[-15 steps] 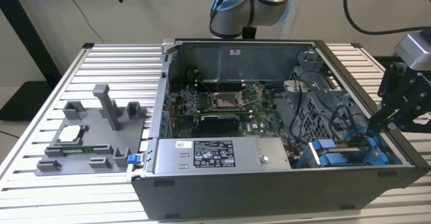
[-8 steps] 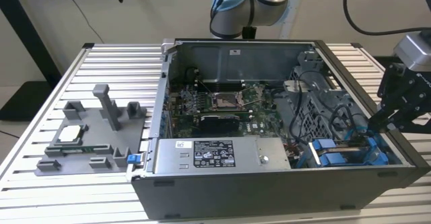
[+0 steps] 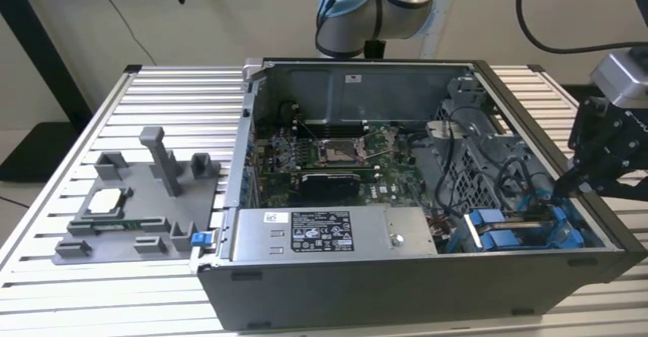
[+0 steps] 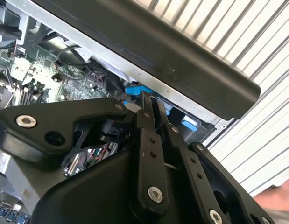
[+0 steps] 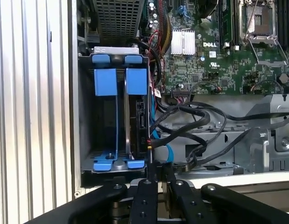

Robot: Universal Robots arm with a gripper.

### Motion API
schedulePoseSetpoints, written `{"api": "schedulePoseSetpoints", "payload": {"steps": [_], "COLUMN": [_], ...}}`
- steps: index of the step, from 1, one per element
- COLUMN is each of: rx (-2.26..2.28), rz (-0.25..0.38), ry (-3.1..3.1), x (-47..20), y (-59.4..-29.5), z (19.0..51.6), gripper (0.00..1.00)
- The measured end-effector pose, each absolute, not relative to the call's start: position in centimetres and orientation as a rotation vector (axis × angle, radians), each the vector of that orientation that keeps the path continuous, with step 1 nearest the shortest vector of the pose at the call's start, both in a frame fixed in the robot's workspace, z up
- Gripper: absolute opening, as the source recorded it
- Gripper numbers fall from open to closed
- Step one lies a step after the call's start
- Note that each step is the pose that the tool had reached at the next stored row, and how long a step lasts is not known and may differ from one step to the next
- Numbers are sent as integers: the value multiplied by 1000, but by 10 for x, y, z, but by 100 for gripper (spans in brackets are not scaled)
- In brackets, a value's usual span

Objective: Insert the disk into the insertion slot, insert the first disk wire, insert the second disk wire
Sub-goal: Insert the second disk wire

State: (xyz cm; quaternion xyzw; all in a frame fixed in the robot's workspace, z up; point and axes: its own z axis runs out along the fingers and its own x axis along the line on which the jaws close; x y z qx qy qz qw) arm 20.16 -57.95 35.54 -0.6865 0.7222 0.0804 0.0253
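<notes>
Exterior view | slatted metal table (image 3: 172, 94) | pale wall (image 3: 233, 11) | fingers (image 3: 572, 176) by insertion slot (image 3: 526, 234)

- The table (image 3: 152, 102) is silver, with long stripes.
- The computer case (image 3: 405, 291) is dark grey.
- The board (image 5: 219, 65) inside is green with tiny silver bits.
- The insertion slot (image 5: 86, 116) is grey metal — its tabs (image 5: 105, 81) are bright blue.
- The gripper (image 4: 150, 99) is black.
- The wires (image 5: 195, 122) are black, and one cable (image 5: 166, 150) is blue.
- The power box (image 3: 405, 234) is grey — its label (image 3: 309, 232) is white and black.
</notes>
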Motion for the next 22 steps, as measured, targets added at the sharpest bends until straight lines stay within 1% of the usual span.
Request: {"api": "schedulePoseSetpoints", "payload": {"steps": [10, 22], "rx": [-2115, -2116], "rz": [250, 247], "ry": [2231, 2232], "x": [200, 192], "y": [-579, -575], "z": [355, 374], "gripper": [0, 0]}}
